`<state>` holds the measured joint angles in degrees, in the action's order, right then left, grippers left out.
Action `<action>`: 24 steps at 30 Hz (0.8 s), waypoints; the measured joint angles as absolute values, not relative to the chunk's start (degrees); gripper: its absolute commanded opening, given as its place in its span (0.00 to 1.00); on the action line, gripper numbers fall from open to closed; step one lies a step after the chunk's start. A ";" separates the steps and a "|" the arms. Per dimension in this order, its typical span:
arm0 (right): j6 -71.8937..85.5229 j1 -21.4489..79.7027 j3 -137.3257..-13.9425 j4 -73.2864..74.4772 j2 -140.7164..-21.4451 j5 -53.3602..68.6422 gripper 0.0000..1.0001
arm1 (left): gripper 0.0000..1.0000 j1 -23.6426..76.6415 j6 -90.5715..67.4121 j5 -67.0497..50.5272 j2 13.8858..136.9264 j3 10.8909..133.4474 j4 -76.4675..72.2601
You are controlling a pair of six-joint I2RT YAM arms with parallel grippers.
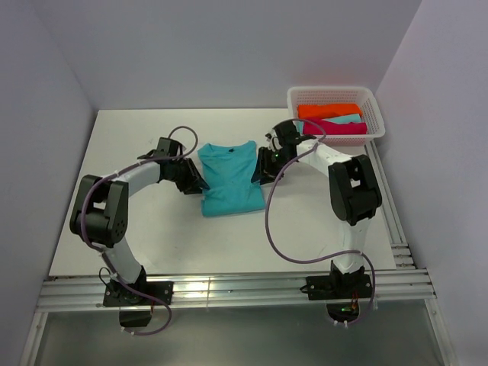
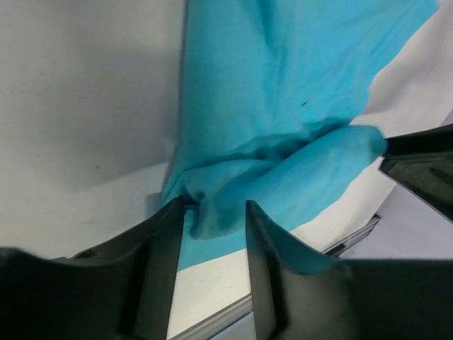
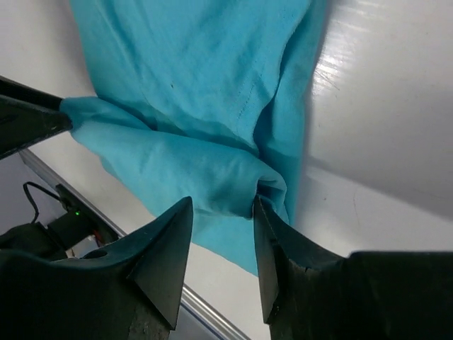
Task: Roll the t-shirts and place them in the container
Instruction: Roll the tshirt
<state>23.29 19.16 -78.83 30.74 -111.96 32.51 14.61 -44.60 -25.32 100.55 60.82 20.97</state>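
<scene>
Along the bottom of the overhead view run ribbed aluminium rails, with both black arm bases clamped to them. Above them lies the smooth matte white table. Each arm rises from its base to a bulky black elbow, then bends inward and down in a white-sleeved forearm, so the two wrists face each other across the centre of the frame. The left gripper sits low at the left edge of the turquoise t-shirt and the right gripper at its right edge. Both have hard, wedge-shaped black fingers. In each wrist view the jaws stand parted, with a soft, puffy fold of the knit cloth lying loosely between the tips, not pinched flat. That fold runs as a rounded ridge across the shirt from one gripper to the other. The shirt itself lies flat mid-table as a tall rectangle, sleeves tucked in, its round neck toward the top of the frame. In the upper right corner stands a white plastic lattice basket, holding a folded orange t-shirt, a pale turquoise t-shirt and a magenta t-shirt.
</scene>
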 measured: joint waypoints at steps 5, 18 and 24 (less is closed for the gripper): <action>23.55 18.94 -79.70 30.20 -111.42 32.14 0.50 | 0.65 14.46 -43.35 -23.75 100.55 65.12 23.44; 24.62 18.87 -78.04 31.16 -101.16 33.45 0.00 | 0.60 15.86 -38.63 -18.72 92.86 69.95 32.10; 27.14 22.81 -75.02 30.72 -101.54 36.75 0.00 | 0.54 23.73 -41.25 -21.21 90.61 65.41 29.54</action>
<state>27.14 22.81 -75.02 30.72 -101.54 36.75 23.73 -41.25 -21.21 90.61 65.41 29.54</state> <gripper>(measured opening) 0.007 0.562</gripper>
